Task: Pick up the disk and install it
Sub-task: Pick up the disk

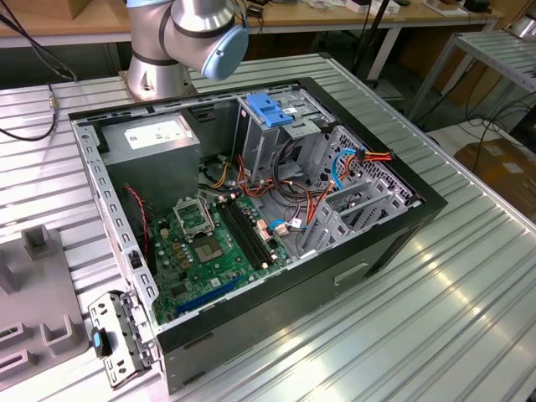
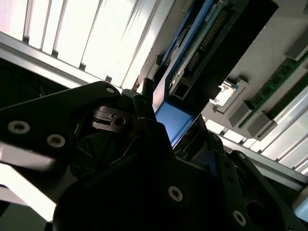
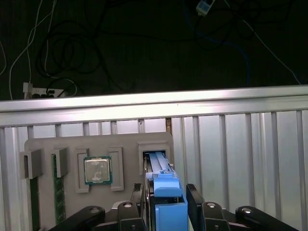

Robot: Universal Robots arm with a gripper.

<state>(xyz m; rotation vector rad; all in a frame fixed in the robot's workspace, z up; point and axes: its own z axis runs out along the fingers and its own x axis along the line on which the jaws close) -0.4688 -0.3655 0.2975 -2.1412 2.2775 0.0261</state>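
Observation:
The disk [image 3: 160,166] stands on edge in a slot of a grey holder tray [image 3: 72,144], its blue side rail facing the first wrist view. My gripper [image 3: 166,195] straddles it, a dark finger on each side, and is closing but not yet shut on it. The second wrist view shows the disk [image 2: 202,43] running away from the gripper [image 2: 173,113], with its blue end between the fingers [image 2: 144,94], not yet held. In the exterior view the open computer case [image 1: 335,276] lies on the table, with the metal drive cage [image 1: 280,142] at its far end.
The tray also holds a processor chip [image 3: 98,170] and memory sticks [image 3: 58,192]. A blue bracket [image 1: 270,109] tops the cage, and a grey box with a white sticker [image 1: 159,138] sits beside it. Cables [image 1: 335,167] cross the case. The arm's base [image 1: 193,33] stands behind the case.

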